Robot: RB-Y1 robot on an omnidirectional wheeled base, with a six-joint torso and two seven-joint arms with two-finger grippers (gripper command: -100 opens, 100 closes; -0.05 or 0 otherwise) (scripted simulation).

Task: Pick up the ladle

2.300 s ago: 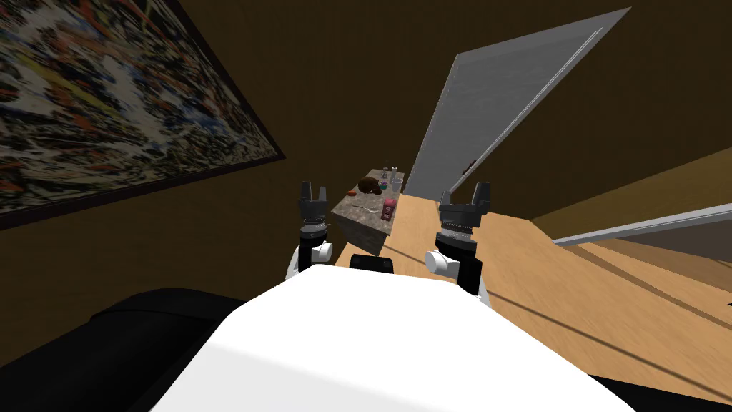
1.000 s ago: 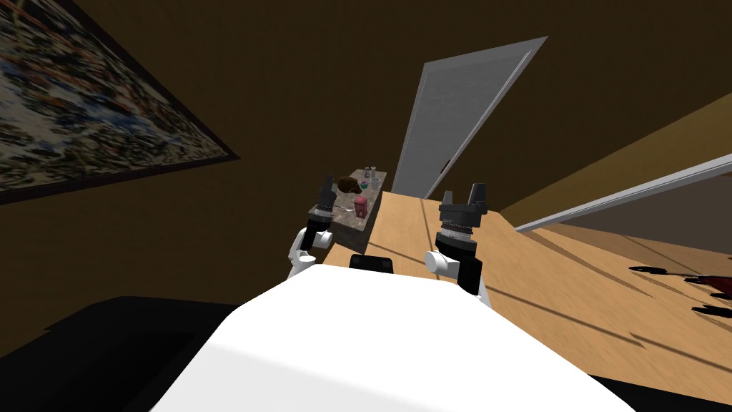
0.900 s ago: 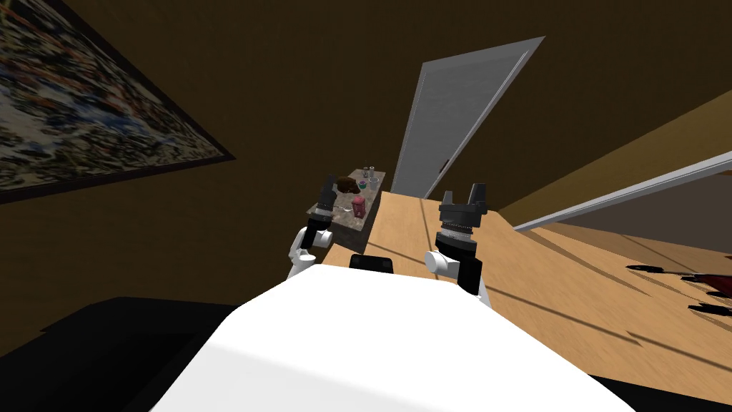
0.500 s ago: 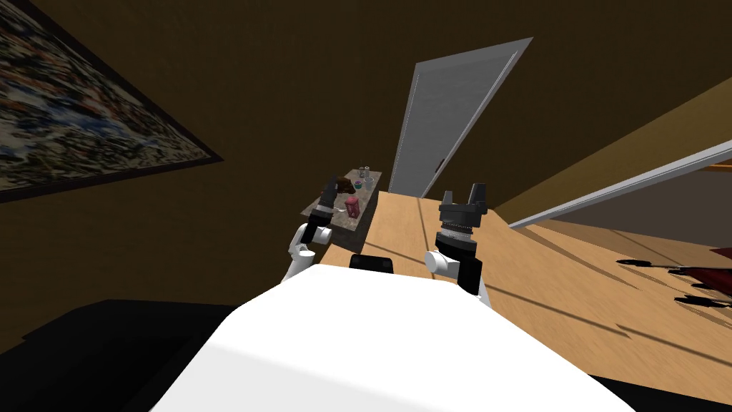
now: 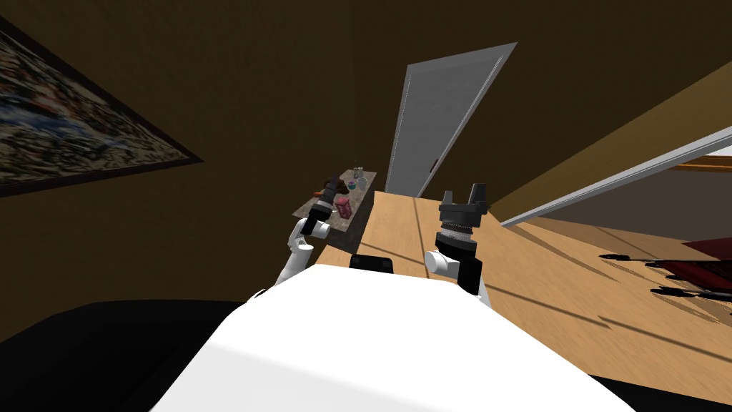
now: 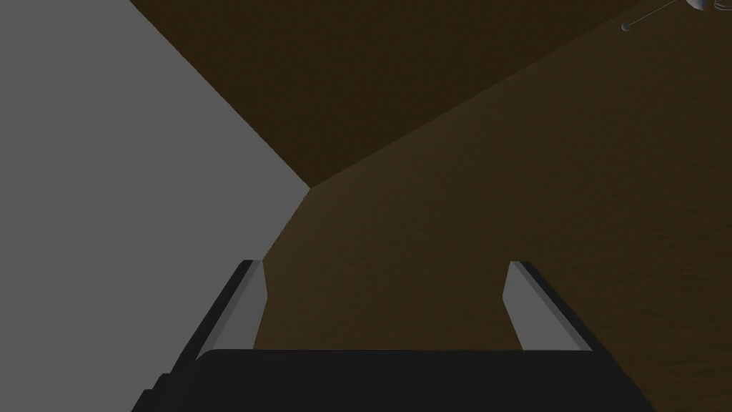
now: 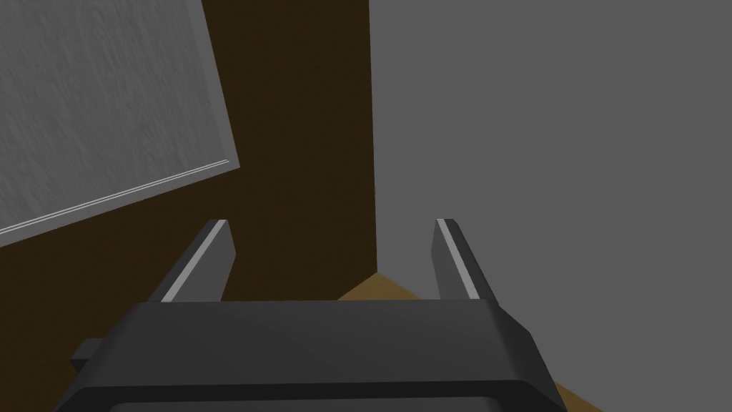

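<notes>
Dark brown walls [image 5: 286, 86] are enclosing the head view, with a pale wood floor [image 5: 515, 286] running across the lower right. A large mottled painting [image 5: 64, 136] in a dark frame is hanging at the left edge, and a grey door [image 5: 443, 114] is standing at upper centre. Just left of the door's foot, a small table [image 5: 347, 236] with a stone-like top is sitting by the wall. The left gripper [image 5: 330, 187] is reaching over that table, its fingers [image 6: 246, 304] standing spread with nothing between them. The right gripper [image 5: 463, 192] is hovering right of centre, its fingers [image 7: 204, 261] likewise apart and empty. A pink box [image 5: 344, 207], a brown lump [image 5: 349, 184] and some glasses [image 5: 358, 172] are sitting on the table top. The ladle is proving too small to pick out among them.
</notes>
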